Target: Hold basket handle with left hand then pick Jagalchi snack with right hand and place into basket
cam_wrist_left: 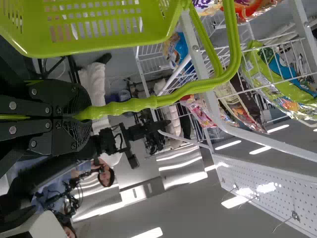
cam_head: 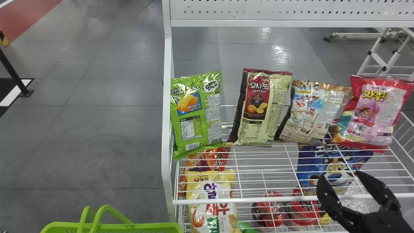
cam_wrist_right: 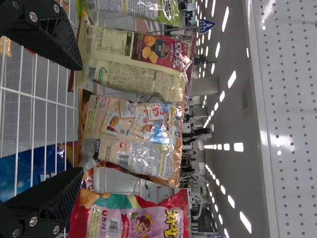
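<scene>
The right gripper stands open with nothing between its fingers, in front of the shelf and nearer than the Jagalchi snack, a red and pink bag upright at the row's right end. In the right wrist view the open gripper faces the brown-edged bag, and the Jagalchi snack lies to one side of that. The green basket is low at the head view's front edge, left of the shelf. In the left wrist view my left gripper is shut on the handle of the basket.
Left of the Jagalchi bag stand a beige-and-blue bag, an Osatsu bag and a green bag. Wire shelving with a front rail holds them; more snacks lie below. A perforated panel crosses above.
</scene>
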Action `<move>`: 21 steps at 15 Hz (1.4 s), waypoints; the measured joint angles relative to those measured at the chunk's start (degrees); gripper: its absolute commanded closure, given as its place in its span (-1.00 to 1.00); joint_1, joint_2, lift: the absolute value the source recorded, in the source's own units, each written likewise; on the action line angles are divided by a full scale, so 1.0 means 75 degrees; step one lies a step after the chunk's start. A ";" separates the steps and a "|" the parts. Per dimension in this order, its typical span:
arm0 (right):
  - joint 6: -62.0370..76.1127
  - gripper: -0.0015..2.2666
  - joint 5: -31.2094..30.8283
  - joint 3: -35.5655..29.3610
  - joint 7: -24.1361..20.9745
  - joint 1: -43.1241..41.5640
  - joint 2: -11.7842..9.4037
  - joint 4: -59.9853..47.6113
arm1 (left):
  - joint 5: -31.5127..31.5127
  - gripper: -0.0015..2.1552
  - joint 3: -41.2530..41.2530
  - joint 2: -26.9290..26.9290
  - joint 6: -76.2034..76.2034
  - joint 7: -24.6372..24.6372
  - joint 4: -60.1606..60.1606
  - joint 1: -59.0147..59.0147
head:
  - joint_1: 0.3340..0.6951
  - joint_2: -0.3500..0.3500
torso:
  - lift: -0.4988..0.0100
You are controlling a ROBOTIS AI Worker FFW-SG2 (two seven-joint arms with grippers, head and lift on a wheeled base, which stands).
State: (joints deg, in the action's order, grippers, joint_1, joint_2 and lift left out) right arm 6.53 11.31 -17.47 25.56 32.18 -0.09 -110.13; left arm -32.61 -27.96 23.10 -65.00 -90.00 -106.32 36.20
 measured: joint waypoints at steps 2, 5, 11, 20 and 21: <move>-0.0698 -0.93 0.0102 -0.0385 -0.0005 -0.0316 0.0000 -0.0188 | -0.0001 0.99 -0.0002 0.0034 0.0000 0.0000 -0.0033 0.0048 | 1.00 -0.39 | 0.93; -0.1925 -0.93 0.0336 -0.1041 0.0002 -0.0846 0.0000 -0.0447 | -0.0037 0.99 -0.0010 0.0110 0.0039 0.0000 -0.0086 0.0142 | 1.00 -0.56 | 0.93; -0.3903 -0.93 0.0362 -0.1970 -0.0010 -0.1963 0.0000 -0.0664 | -0.0114 0.99 -0.0011 0.0178 0.0140 0.0000 -0.0097 0.0234 | 1.00 -0.82 | 0.93; -0.5607 -0.93 0.0226 -0.2313 -0.0511 -0.3608 0.0000 0.0436 | -0.0129 0.99 -0.0019 0.0202 0.0143 0.0000 -0.0053 0.0235 | 1.00 -0.90 | 0.93; -0.5710 -0.93 0.0254 -0.2350 -0.0515 -0.3804 0.0000 0.0597 | -0.0129 0.99 -0.0018 0.0202 0.0143 0.0000 -0.0051 0.0235 | 1.00 -0.89 | 0.93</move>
State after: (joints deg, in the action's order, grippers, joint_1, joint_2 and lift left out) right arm -36.30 13.21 -35.09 21.70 3.65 -0.09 -105.65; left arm -33.57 -28.09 24.61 -63.93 -90.00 -106.71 37.97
